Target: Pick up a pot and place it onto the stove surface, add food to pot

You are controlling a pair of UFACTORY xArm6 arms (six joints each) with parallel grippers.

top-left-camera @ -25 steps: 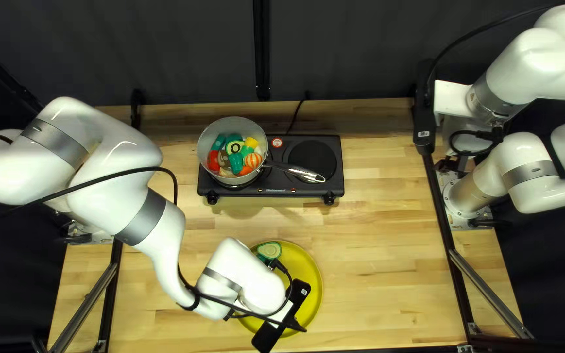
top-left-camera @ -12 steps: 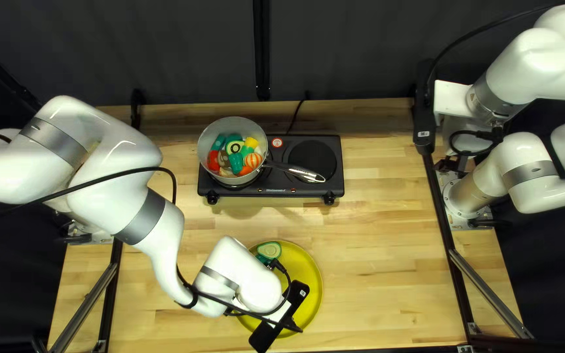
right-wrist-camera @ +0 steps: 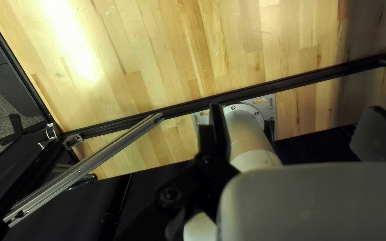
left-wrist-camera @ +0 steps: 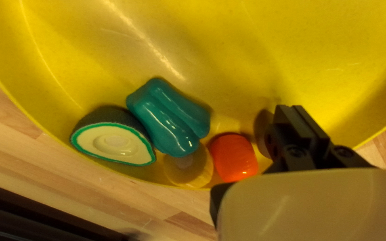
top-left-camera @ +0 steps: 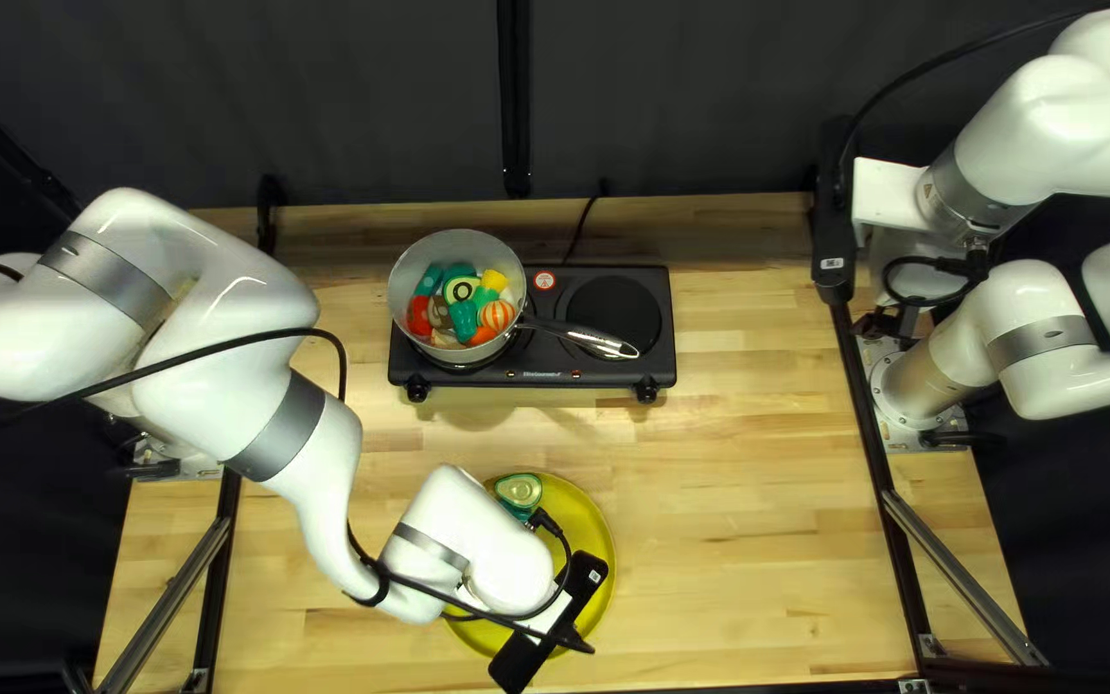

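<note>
On the stove [top-left-camera: 523,377], the pot [top-left-camera: 407,276] stands over the left burner, holding mixed toy food [top-left-camera: 463,315]. My left gripper [top-left-camera: 549,623] is over the yellow plate [top-left-camera: 596,521], its tips hidden from above. In the left wrist view, my left gripper [left-wrist-camera: 293,111] is shut, low over the plate [left-wrist-camera: 228,53]. Beside it lie an orange piece [left-wrist-camera: 234,157], a yellow piece [left-wrist-camera: 190,169], a teal pepper [left-wrist-camera: 168,118] and an avocado half [left-wrist-camera: 115,140]. A dark rounded shape touches its finger, unclear. My right gripper [top-left-camera: 835,244], also the right gripper [right-wrist-camera: 295,131] in its wrist view, is open.
The pot's handle [top-left-camera: 587,337] reaches over the right burner [top-left-camera: 616,315]. A black cable [top-left-camera: 581,231] runs behind the stove. Black rails [top-left-camera: 866,411] edge the table, and the right arm's base [right-wrist-camera: 242,120] stands beyond one.
The yellow plate and its avocado half have shifted left in the top left view. My left arm moved slightly left earlier and then held nearly still. The pot and right arm have stayed put.
</note>
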